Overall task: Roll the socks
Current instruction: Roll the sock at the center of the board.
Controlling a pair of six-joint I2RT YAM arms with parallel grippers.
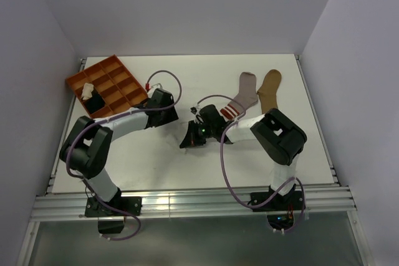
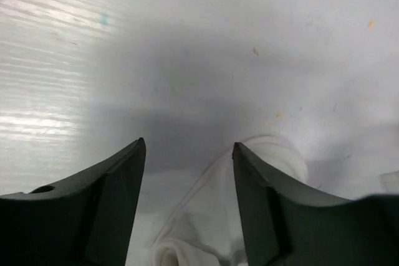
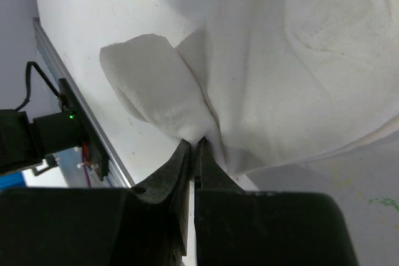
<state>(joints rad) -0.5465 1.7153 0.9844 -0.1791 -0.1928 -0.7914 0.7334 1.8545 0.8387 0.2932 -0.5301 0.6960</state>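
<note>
Black fingers of the right gripper point(image 3: 194, 147) fill the bottom of its wrist view, pressed tight together on a fold of the white sock point(image 3: 280, 60), which spreads up and to the right from the pinch (bunched, so its long axis is hard to call). Opposite it, the left gripper point(image 2: 188, 147) stands with jaws parted and clamps nothing; the same sock lies rumpled just below and between its fingers, nearer the right-hand one. Both arms meet over this sock near the middle of the table point(image 1: 156, 160), the right one holding it and the left one directly above it, so a re-grip would likely go straight down from the left. Toward the far right corner the grey sock point(image 1: 243, 95) and the tan sock point(image 1: 270, 90) lie side by side, toes toward the far edge. At the far left corner the orange tray point(image 1: 91, 68) holds a black sock point(image 1: 95, 103) and a cream sock point(image 1: 87, 90). No brand, label or writing is readable
</note>
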